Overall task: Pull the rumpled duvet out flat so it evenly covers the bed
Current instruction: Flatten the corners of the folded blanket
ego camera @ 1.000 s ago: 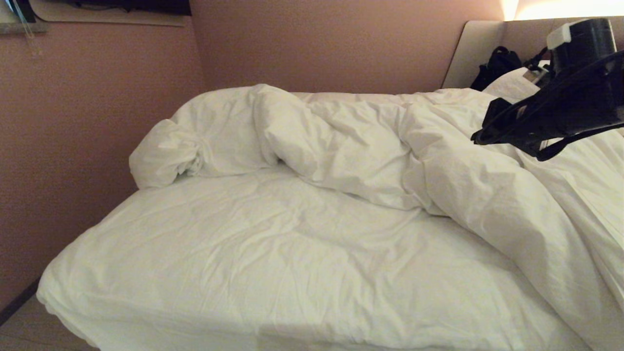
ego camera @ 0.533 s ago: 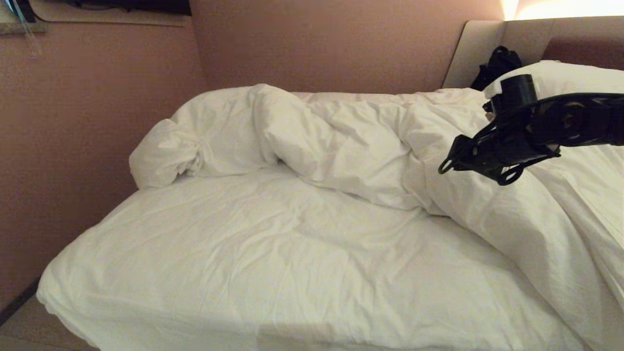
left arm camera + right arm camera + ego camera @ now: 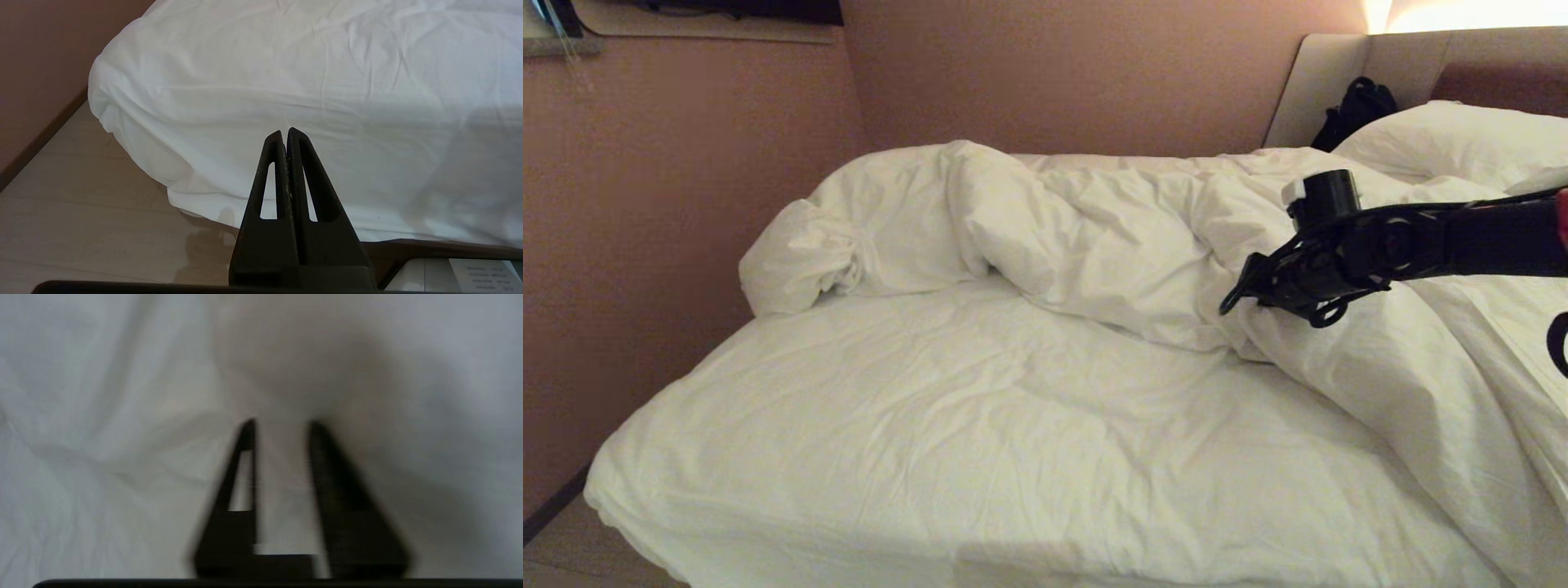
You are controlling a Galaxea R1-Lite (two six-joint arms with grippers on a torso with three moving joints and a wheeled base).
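Bed (image 3: 849, 457), rumpled duvet (image 3: 1094, 245), right claw (image 3: 1232, 304) parted

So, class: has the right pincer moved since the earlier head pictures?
Yes. The right pincer has come down and leftward, away from the pillow, onto the rumpled duvet.

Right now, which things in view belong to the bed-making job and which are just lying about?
Job: duvet, bunched toward the far side; bed; right gripper, jaws apart over the duvet.
Lying about: pillow; black bag by the headboard.
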